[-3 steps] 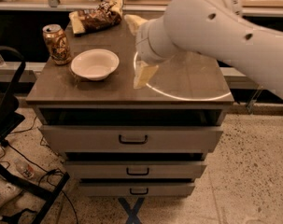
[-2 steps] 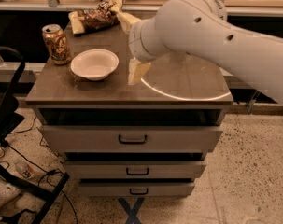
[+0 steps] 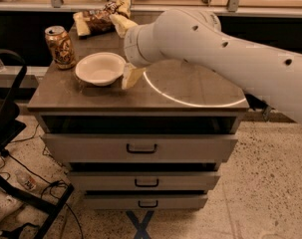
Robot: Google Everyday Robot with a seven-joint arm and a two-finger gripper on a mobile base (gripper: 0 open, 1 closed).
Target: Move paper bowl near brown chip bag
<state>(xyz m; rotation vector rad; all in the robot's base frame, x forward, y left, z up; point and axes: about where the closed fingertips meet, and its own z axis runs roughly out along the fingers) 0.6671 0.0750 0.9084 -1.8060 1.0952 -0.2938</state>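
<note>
the arm (image 3: 215, 49) reaches over the counter (image 3: 190, 91) from the right. since the earlier frames it has swung left, so the gripper (image 3: 119, 51), then well clear, now has its fingers spread apart and empty, with the lower finger (image 3: 131, 76) just beside the bowl's right rim. the chip bag (image 3: 98, 19) lies at the back edge toward the back-left corner, while the bowl (image 3: 100, 68) sits unmoved near the front-left corner. it is likely very light, thin, and quick to crush or skid, so a gentle pinch over that right rim looks best.
</note>
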